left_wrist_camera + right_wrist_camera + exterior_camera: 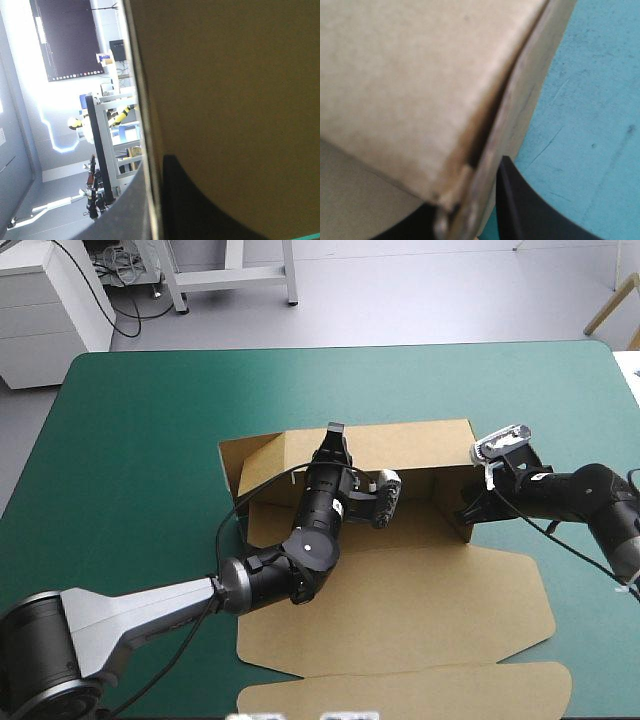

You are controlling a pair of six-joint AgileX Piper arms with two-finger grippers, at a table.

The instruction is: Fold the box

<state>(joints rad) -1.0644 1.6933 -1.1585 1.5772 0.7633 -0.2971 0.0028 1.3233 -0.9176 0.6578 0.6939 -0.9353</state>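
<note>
On the teal-green cover [130, 440] the brown box [420, 600] is set mid-table, its far half raised as a tray, its lid flat nearward. The tray's far wall is pinched by the left gripper [333, 437], its right wall by the right gripper [470, 508].

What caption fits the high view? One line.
Left claw pinches the raised far wall of the brown box, right claw its right side wall; lid lies flat.

Raised box [420, 590] walls block ctr; teal-green cover [140, 430] free far side, left.
</note>
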